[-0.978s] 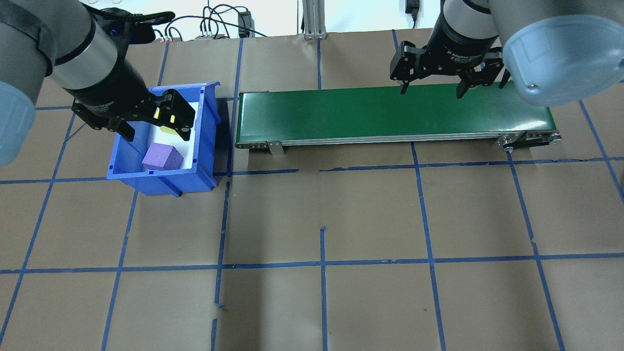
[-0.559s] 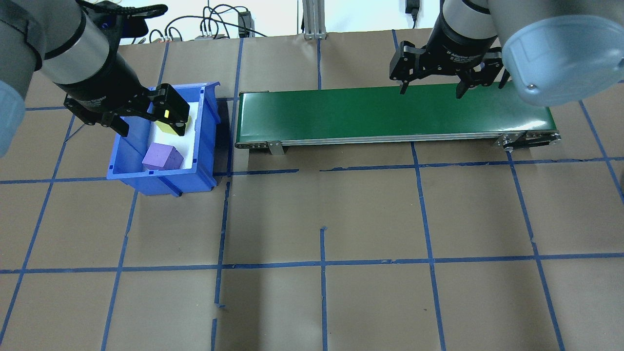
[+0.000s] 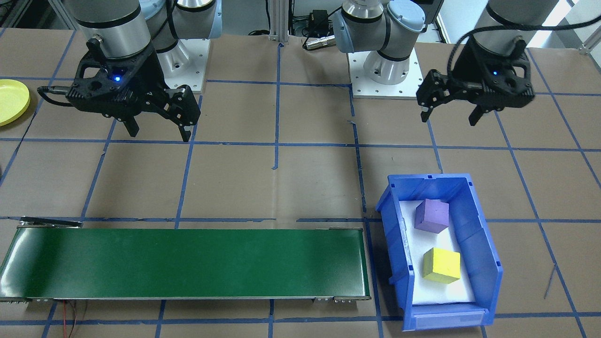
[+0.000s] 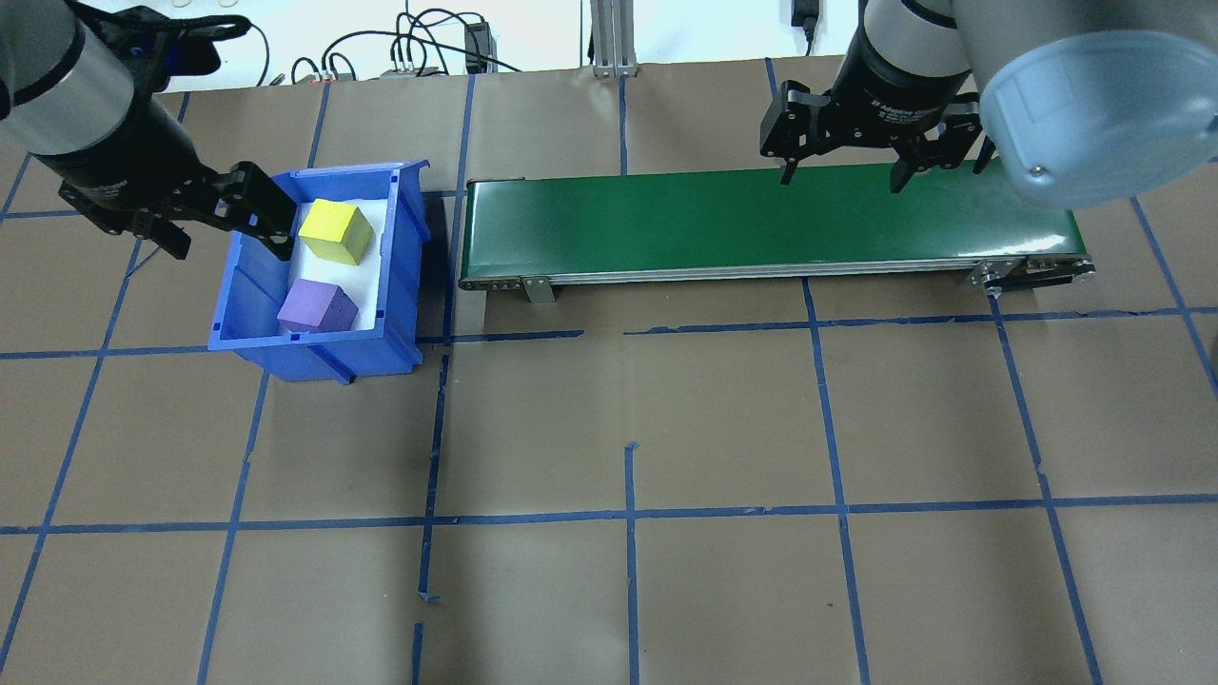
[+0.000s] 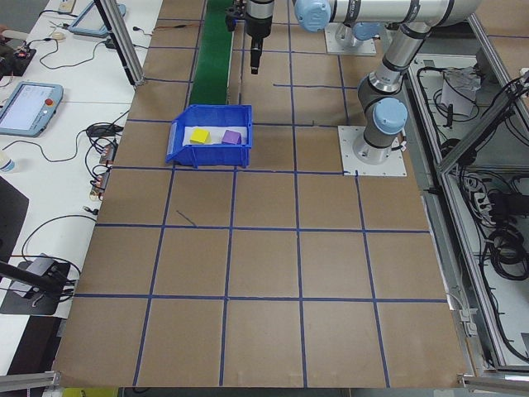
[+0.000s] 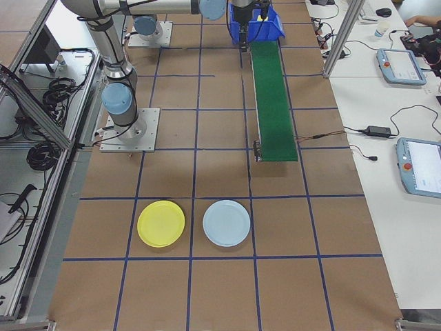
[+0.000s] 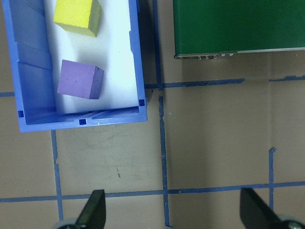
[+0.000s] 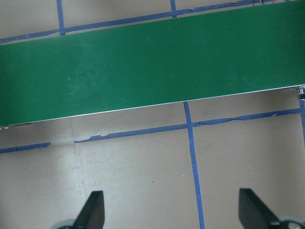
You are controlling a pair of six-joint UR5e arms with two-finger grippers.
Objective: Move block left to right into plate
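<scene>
The brown-papered surface (image 4: 609,419), gridded with blue tape, is being spanned along its far side by a green conveyor belt (image 4: 761,224), whose long axis is being run left to right between the two arms. Off the belt's left end a blue bin (image 4: 395,285) is being kept, its length set across the belt's line. Two blocks are being held in the bin, well apart from any tool: the yellow block (image 4: 334,231) at the end away from the robot and the purple block (image 4: 317,306) nearer the robot, each resting flat and turned slightly askew to the bin walls; being cubes, no long axis is being shown. The yellow plate (image 6: 160,223) is being left far out on the robot's right, beside a pale blue plate (image 6: 226,223).

The left tool (image 4: 224,226) is being held spread wide and empty, above the table just off the bin's near, belt-side corner. The right tool (image 4: 839,171) is likewise being held wide and empty above the table on the robot's side of the belt.

Judged from this, a pick is being prepared. The left tool is best centred over one block, squared to its faces, lowered clear of the bin walls, and closed on opposite flat sides.
</scene>
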